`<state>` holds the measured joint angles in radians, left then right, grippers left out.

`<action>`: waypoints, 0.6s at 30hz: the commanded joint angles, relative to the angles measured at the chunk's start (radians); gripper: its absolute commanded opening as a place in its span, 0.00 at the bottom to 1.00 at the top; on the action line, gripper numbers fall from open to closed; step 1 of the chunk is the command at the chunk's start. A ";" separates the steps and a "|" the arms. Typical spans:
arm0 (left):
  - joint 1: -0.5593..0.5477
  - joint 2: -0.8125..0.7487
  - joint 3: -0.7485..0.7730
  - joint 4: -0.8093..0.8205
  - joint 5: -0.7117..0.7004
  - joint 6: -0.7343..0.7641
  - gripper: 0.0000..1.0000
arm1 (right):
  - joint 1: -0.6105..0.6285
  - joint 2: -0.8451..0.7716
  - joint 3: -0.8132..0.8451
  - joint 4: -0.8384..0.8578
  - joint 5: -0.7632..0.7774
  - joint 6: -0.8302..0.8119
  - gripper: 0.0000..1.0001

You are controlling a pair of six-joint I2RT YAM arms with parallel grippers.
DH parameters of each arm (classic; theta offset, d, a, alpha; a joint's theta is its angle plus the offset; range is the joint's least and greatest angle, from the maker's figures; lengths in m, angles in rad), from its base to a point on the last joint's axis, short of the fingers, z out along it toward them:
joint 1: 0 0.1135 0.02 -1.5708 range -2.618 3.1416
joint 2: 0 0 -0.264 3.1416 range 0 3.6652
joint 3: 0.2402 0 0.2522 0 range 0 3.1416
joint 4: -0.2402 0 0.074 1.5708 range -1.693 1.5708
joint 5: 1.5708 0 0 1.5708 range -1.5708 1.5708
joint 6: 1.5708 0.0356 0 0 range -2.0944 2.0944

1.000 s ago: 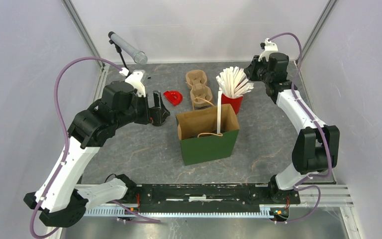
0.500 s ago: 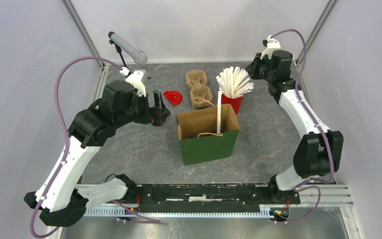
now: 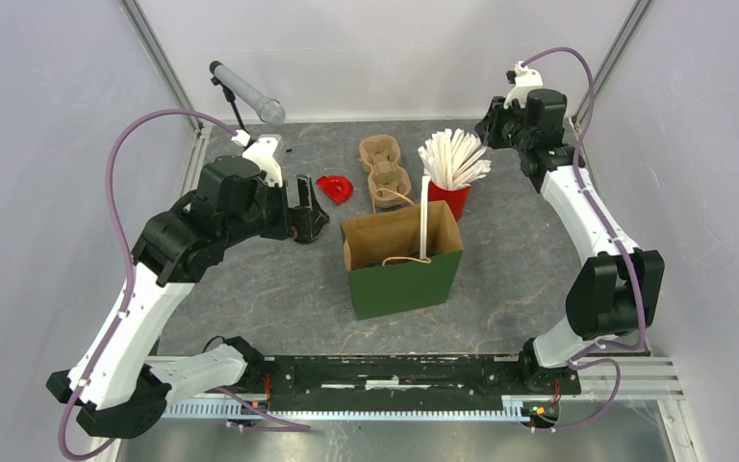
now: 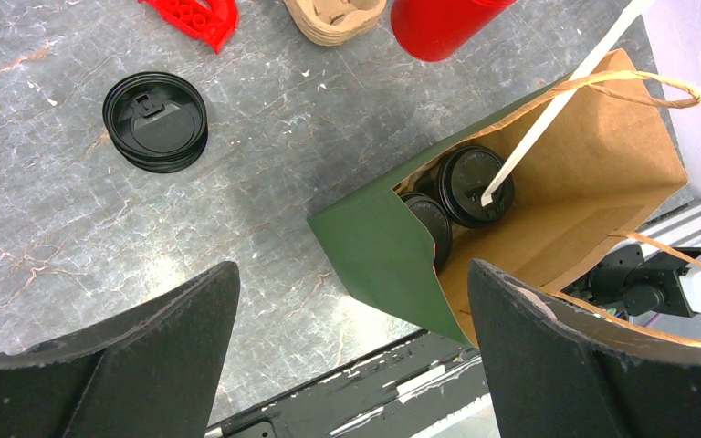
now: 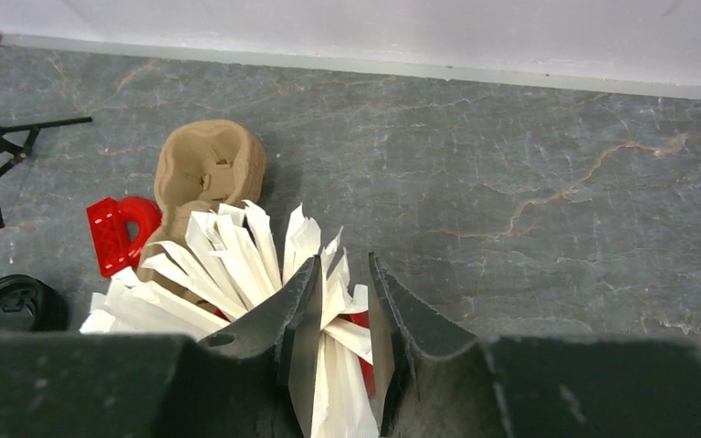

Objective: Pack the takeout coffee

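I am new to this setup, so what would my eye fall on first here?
The open green paper bag in the middle, holding black-lidded cups and one white straw. Just behind it, a red cup bristles with wrapped straws, the right gripper at their tips.

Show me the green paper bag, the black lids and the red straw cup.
green paper bag (image 3: 406,284): top external view, green front face.
black lids (image 4: 155,121): left wrist view, middle of the top lid.
red straw cup (image 3: 452,200): top external view, side wall.
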<state>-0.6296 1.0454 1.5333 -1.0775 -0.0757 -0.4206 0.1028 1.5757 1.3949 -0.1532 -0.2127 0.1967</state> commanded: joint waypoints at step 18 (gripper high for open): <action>0.003 0.011 0.046 -0.020 0.011 0.029 1.00 | -0.009 0.069 0.026 -0.023 -0.044 -0.044 0.29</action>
<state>-0.6296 1.0576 1.5486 -1.1065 -0.0753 -0.4206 0.0963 1.6234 1.3949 -0.2047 -0.2291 0.1665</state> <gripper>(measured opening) 0.996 0.285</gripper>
